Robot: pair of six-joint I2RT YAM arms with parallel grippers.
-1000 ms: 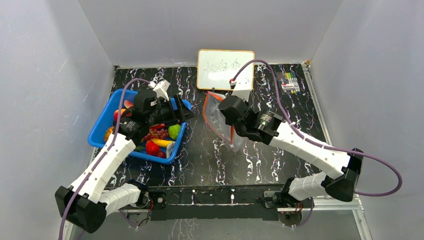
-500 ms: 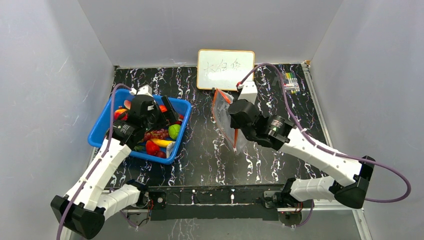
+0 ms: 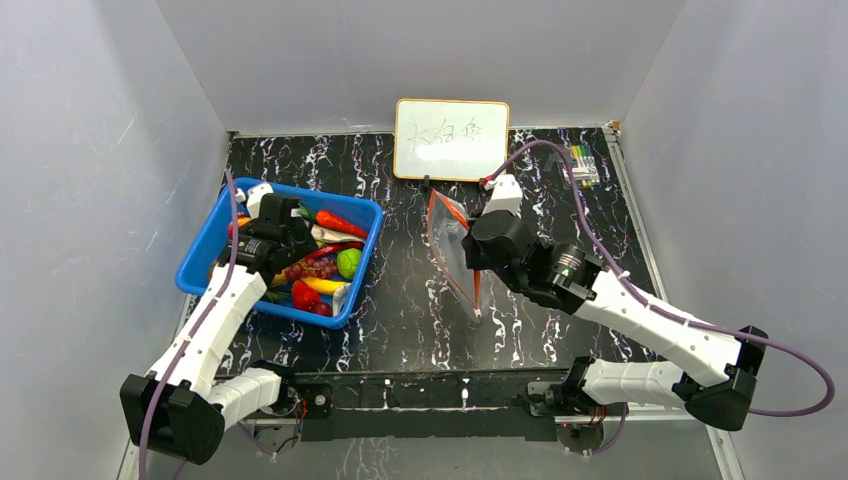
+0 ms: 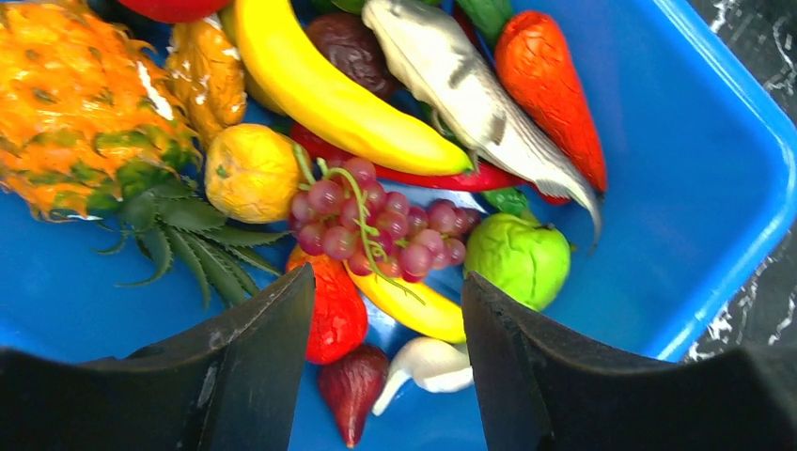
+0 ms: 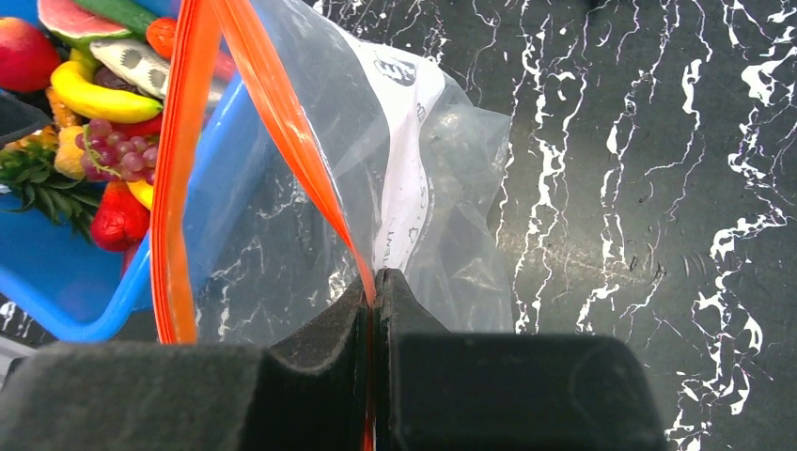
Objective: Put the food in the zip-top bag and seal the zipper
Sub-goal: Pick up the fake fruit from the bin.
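Observation:
The food lies in a blue basket (image 3: pixel 200 255): grapes (image 4: pixel 376 221), a banana (image 4: pixel 324 89), a green fruit (image 4: pixel 517 258), a pineapple (image 4: pixel 75 103), a red strawberry (image 4: pixel 334 310) and others. My left gripper (image 4: pixel 385 310) is open and empty, just above the grapes and a small yellow banana (image 4: pixel 414 305); in the top view it (image 3: pixel 283 232) is over the basket. My right gripper (image 5: pixel 374 282) is shut on the red-orange zipper (image 5: pixel 291 141) of the clear zip-top bag (image 5: pixel 432 188), holding it up with its mouth open; the bag (image 3: pixel 452 255) hangs at mid-table.
A whiteboard (image 3: pixel 451 125) stands at the back centre. A box of markers (image 3: pixel 579 166) lies at the back right. The basket rim (image 4: pixel 742 122) is close on the left gripper's right side. Grey walls enclose the marbled table.
My left gripper has moved left across the basket and lowered toward the food. My right arm has carried the bag slightly right and nearer.

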